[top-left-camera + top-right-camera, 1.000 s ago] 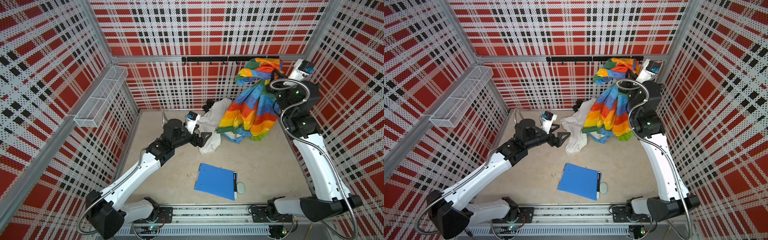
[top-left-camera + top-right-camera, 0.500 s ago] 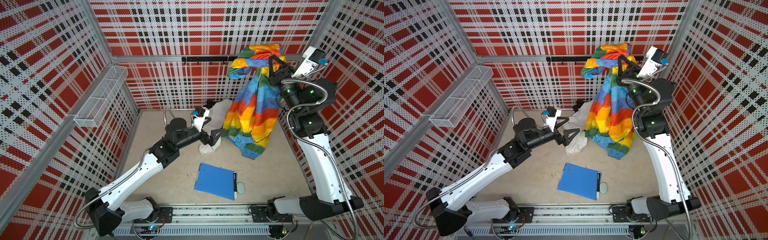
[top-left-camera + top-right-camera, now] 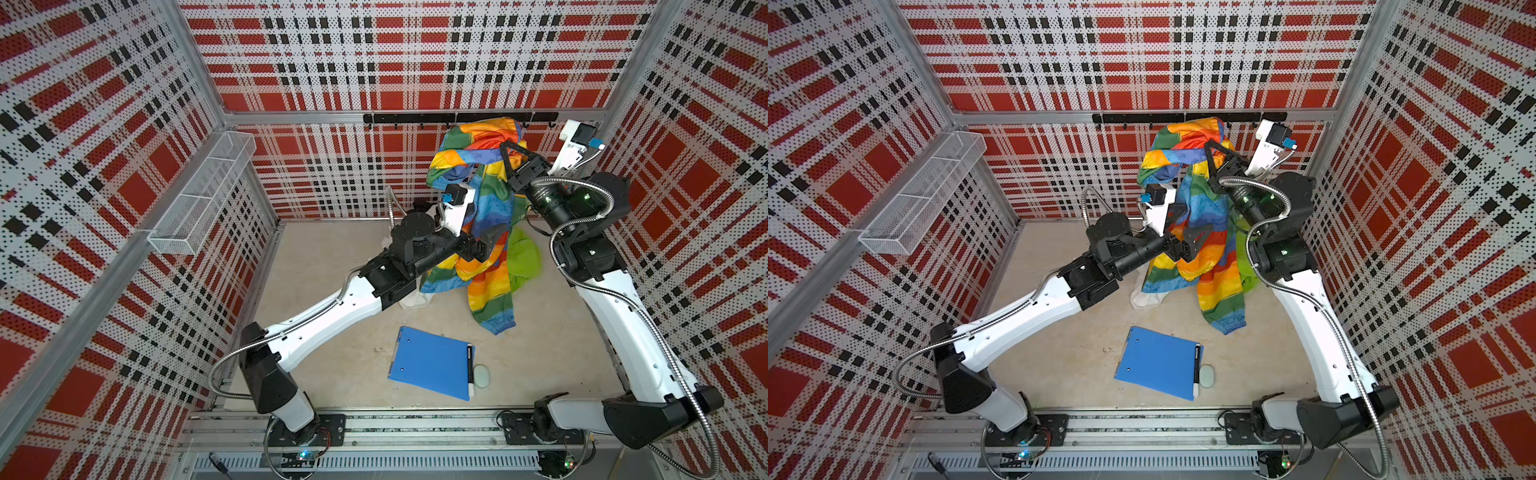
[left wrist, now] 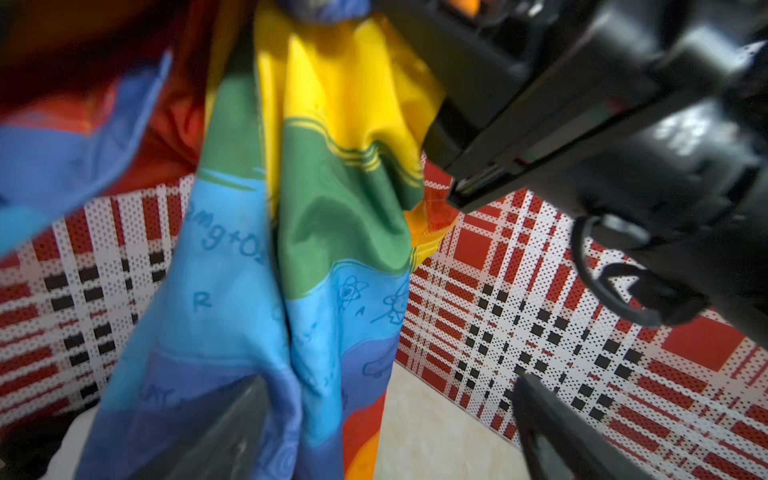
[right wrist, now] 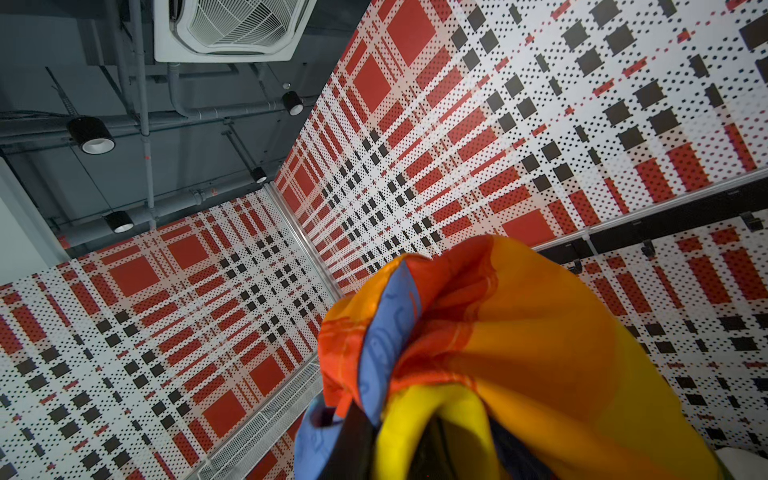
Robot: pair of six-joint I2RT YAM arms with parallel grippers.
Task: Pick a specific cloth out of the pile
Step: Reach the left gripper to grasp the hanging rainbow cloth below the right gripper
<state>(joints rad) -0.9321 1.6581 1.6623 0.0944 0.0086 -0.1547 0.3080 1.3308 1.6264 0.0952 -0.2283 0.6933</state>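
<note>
One shiny rainbow-blocked cloth [image 3: 490,286] hung at the far right, clenched in the right end effector [image 3: 508,149], over the pile [image 3: 525,268], one lime-green cloth [image 3: 519,249] and one white cloth [image 3: 413,297]; the left end effector [image 3: 490,245] stood released beside its folds. Only the left wrist view showed its printed formulas, only the right wrist view a ceiling air unit [image 5: 232,29]. One blue clipboard [image 3: 430,361] lay near on the beige, plaid-walled surface [image 3: 332,257].

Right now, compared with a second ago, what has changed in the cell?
The right gripper, shut on the rainbow cloth, raised it so it hangs longer, uncovering the lime-green cloth. The left gripper left the white cloth and rose to the hanging fabric, jaws open, gripping nothing visibly. The blue clipboard, marker and wire basket are unchanged.
</note>
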